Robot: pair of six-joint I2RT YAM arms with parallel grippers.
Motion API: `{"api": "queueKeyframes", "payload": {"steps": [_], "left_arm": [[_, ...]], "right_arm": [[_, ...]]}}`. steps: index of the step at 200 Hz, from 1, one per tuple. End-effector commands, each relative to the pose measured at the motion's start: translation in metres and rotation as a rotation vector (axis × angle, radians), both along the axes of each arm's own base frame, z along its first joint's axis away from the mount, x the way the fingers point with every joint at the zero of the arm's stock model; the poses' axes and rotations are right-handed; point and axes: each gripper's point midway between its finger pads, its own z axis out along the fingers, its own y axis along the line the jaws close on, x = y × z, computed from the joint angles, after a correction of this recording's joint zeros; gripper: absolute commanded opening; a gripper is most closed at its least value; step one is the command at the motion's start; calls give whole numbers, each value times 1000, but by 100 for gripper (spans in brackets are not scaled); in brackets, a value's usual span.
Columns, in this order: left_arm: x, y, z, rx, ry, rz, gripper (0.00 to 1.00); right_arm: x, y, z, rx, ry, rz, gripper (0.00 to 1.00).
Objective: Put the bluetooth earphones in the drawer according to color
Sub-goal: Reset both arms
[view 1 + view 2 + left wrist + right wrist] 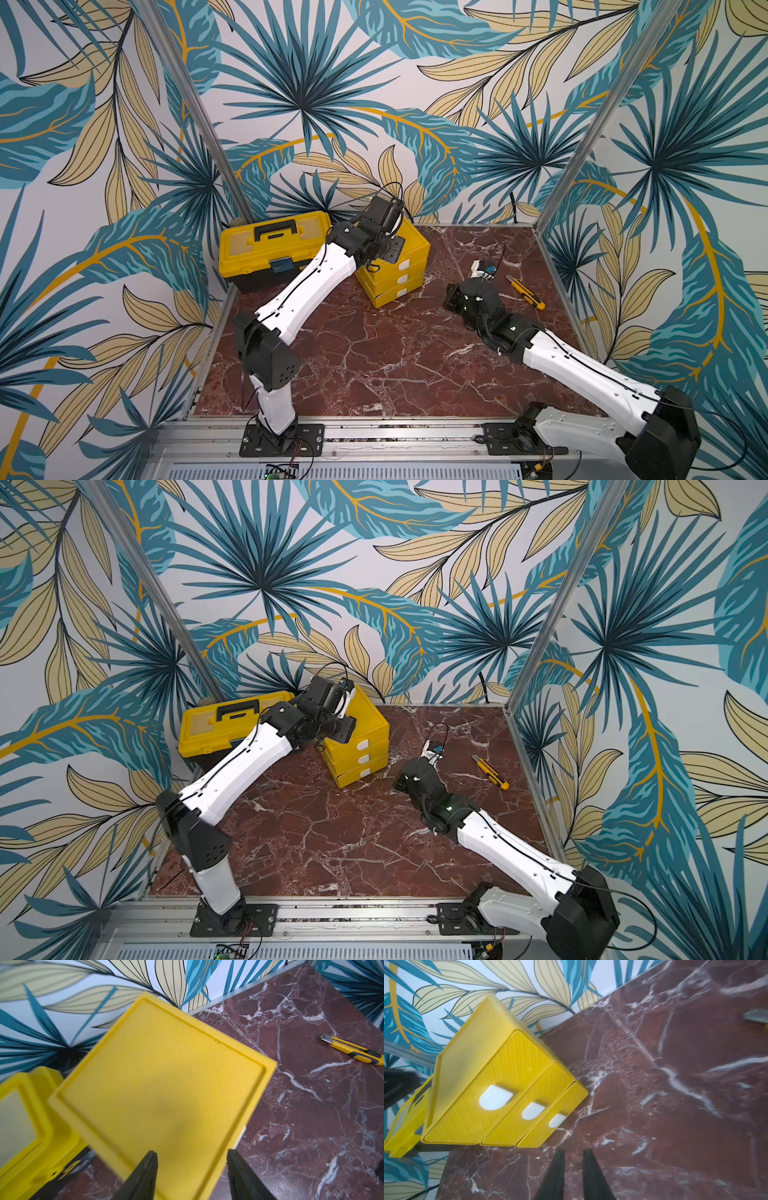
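below l claw (191, 1152): drawer chest (162, 1076)

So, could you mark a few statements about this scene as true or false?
1. All three drawers of the small yellow plastic chest are shut. True.
2. The left gripper holds an earphone case. False: it is open and empty, above the chest's top.
3. The yellow-black utility knife lies on the red marble table. True.
4. The yellow toolbox with the black handle stands open. False: its lid is shut.
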Motion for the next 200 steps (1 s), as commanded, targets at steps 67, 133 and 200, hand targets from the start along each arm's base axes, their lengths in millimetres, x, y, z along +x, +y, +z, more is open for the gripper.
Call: {"api": "queueKeyframes", "payload": {"steps": [67,133,200], "left_arm": [[-104,206,47,14,-461,569,76],[-123,263,-36,-10,-424,784,92],[-135,285,-95,-66,-473,919,100]], "right_arm": [[-37,-130,20,-572,2,-251,52],[-43,-162,17,-593,-94,-308,73],[-38,-179,4,-584,-197,-340,86]]}}
